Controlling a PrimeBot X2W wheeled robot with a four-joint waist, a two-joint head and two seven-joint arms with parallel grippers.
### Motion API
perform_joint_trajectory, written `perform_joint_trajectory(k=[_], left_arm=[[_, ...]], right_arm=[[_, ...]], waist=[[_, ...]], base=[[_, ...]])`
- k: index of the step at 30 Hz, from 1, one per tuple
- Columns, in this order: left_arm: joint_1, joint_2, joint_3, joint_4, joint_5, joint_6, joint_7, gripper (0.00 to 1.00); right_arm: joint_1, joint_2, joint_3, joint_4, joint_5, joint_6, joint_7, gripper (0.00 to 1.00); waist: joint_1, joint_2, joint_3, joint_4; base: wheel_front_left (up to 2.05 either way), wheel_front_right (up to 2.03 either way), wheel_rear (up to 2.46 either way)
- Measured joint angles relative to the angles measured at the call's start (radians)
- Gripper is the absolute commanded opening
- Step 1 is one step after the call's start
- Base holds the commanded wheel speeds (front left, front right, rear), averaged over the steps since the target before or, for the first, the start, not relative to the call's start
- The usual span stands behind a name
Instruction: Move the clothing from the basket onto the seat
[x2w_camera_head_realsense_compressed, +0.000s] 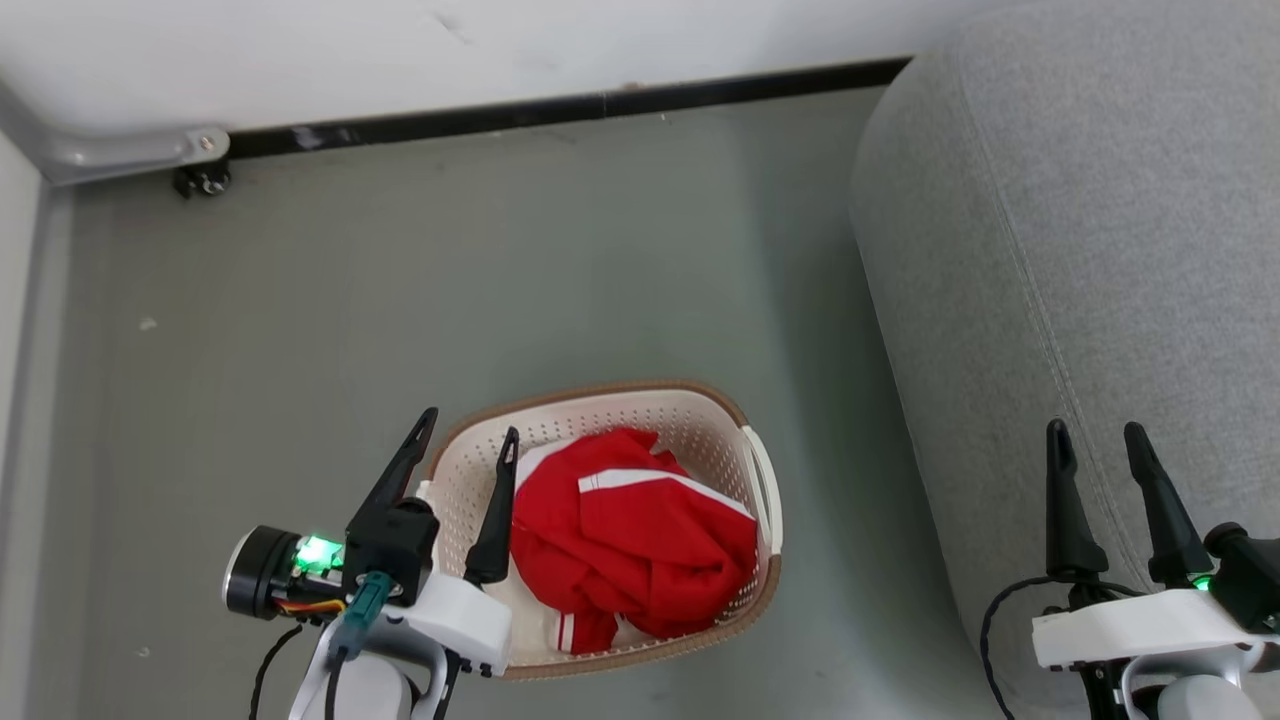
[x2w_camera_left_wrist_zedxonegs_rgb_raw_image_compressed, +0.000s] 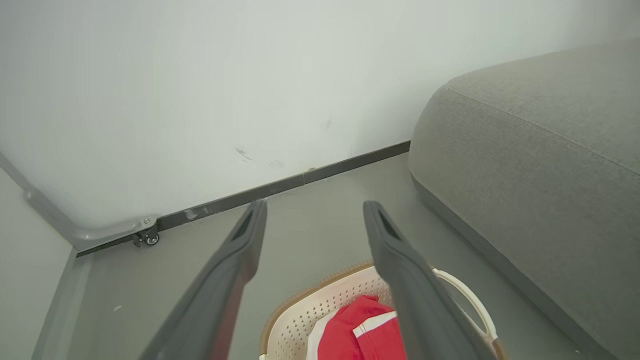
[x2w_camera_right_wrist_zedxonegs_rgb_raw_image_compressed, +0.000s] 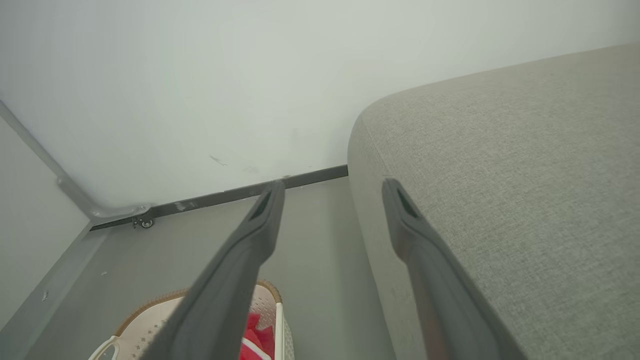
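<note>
Nearest the robot, both claws are spread wide and empty. The left claw (x2w_camera_head_realsense_compressed: 470, 422) hangs over the far-left corner of the basket (x2w_camera_head_realsense_compressed: 600, 392). One finger is outside the rim and the other is over the inside, right beside the clothing (x2w_camera_head_realsense_compressed: 630, 540). I'd guess it's placed there because it's the arm closest to the pile, so it makes the first grab. In its wrist view the fingers point out toward the wall more than down, so it probably has to tip and drop before it can pinch anything. Can't tell how high above the rim it is.

The right claw (x2w_camera_head_realsense_compressed: 1095, 427) is at the near right, over the near edge of the seat (x2w_camera_head_realsense_compressed: 1050, 220) and well apart from the basket. My guess is it's either out of the way or ready on the drop-off side.

The clothing is a bunched red heap with white stripes, all inside the basket and mostly toward its right side, with nothing over the rim. Can't tell if it's one piece or two. The basket sits on the floor (x2w_camera_head_realsense_compressed: 400, 300) near the seat's left side, with a handle facing it, so it's a short carry to the right. I reckon the job hasn't started yet.

Far back is the wall (x2w_camera_head_realsense_compressed: 500, 40) with a dark baseboard (x2w_camera_head_realsense_compressed: 560, 108), and there's a small caster (x2w_camera_head_realsense_compressed: 200, 182) in the far-left corner.
</note>
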Motion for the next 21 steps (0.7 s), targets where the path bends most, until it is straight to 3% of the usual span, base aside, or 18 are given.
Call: perform_joint_trajectory(k=[21], left_arm=[[-0.121, 0.042, -0.042, 0.173, 0.066, -0.027, 0.0, 1.0]], right_arm=[[-0.091, 0.001, 0.011, -0.034, 0.053, 0.0, -0.015, 1.0]], waist=[[0.0, 0.0, 0.191, -0.097]], base=[[0.0, 0.0, 0.0]])
